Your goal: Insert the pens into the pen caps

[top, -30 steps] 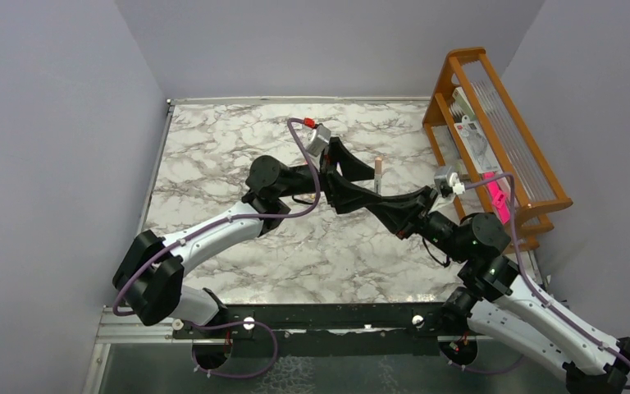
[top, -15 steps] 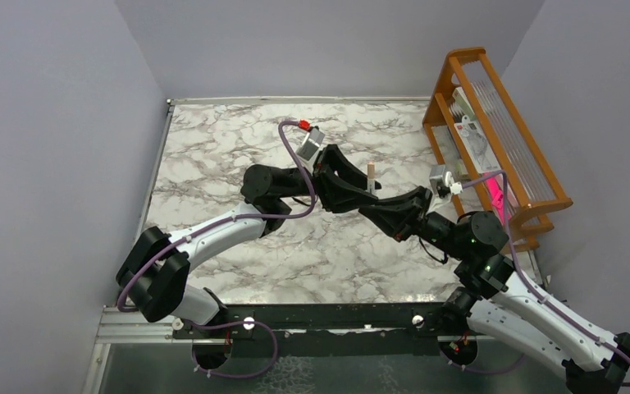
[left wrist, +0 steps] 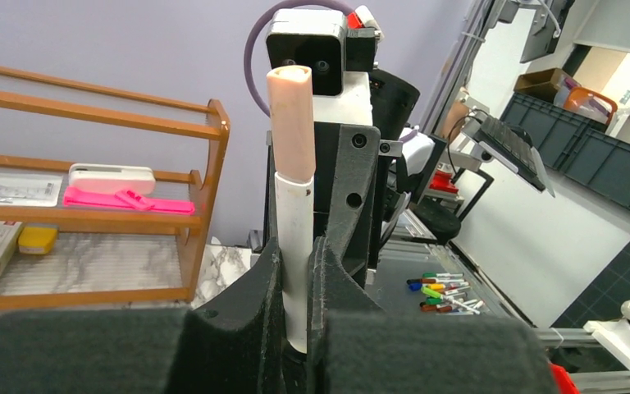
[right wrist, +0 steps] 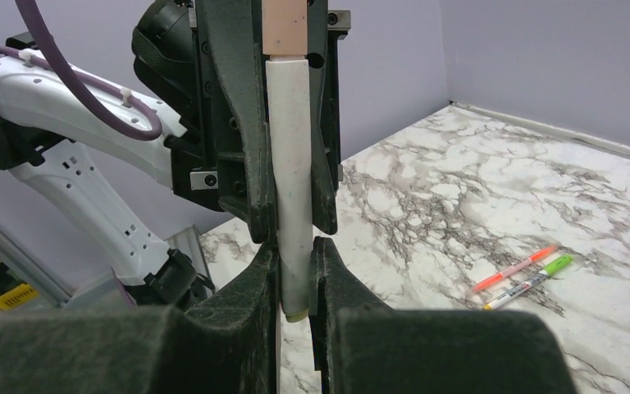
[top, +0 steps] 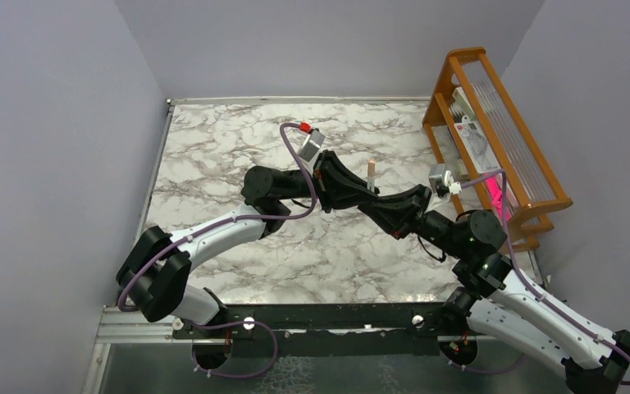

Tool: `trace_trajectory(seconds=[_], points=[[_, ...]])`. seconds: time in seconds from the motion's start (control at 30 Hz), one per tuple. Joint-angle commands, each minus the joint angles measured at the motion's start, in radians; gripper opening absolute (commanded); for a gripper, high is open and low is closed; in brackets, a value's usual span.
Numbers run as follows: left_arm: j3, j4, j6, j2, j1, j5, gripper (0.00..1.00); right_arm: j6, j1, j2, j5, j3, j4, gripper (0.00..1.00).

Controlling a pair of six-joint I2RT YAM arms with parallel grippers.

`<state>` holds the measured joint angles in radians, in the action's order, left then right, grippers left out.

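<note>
Marble-patterned tabletop (top: 213, 156) is spreading out beneath me as my two arms are meeting above its middle. My left gripper (left wrist: 295, 258) is pinching the whitish barrel of a pen (left wrist: 295, 222), jaws pressed tight against it on both sides, and the pen is standing upright between them. My right gripper (right wrist: 295, 267) is clamping the same barrel lower down, near its bottom end, so both grippers are gripping one pen, the left just above the right. A tan cap (left wrist: 293, 115) is sitting on the pen's top end, rising clear above my left fingers (left wrist: 254, 287). Off to the side of my right gripper, well apart from it, two more pens are lying flat on the marble side by side — an orange-red pen (right wrist: 515, 268) and a green-tipped pen (right wrist: 533, 281). Beyond my right arm, a wooden rack (top: 492, 115) is standing at the table's edge against the wall.
</note>
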<state>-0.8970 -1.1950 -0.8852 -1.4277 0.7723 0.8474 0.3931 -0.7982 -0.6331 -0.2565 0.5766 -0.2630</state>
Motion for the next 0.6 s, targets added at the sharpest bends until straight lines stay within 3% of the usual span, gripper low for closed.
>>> trace_trajectory(seconds=[0.0,0.07,0.17,0.3,0.43,0.57], points=[[0.009,0.015,0.057,0.004,0.007,-0.023,0.00,-0.013,-0.004,-0.001,-0.023,0.013,0.010,0.01],[0.009,0.052,0.088,0.008,0.007,-0.036,0.00,-0.021,-0.004,0.005,-0.012,0.011,0.023,0.02],[-0.008,0.130,0.154,0.010,0.007,-0.024,0.00,-0.060,-0.004,0.018,0.043,0.050,0.115,0.25],[-0.050,0.390,0.332,0.034,-0.004,-0.070,0.00,-0.141,-0.004,0.083,0.153,0.114,0.263,0.45],[-0.063,0.467,0.395,0.037,-0.018,-0.080,0.00,-0.214,-0.004,0.103,0.183,0.230,0.417,0.54],[-0.071,0.465,0.379,0.001,-0.016,-0.026,0.00,-0.235,-0.004,0.091,0.191,0.303,0.455,0.56]])
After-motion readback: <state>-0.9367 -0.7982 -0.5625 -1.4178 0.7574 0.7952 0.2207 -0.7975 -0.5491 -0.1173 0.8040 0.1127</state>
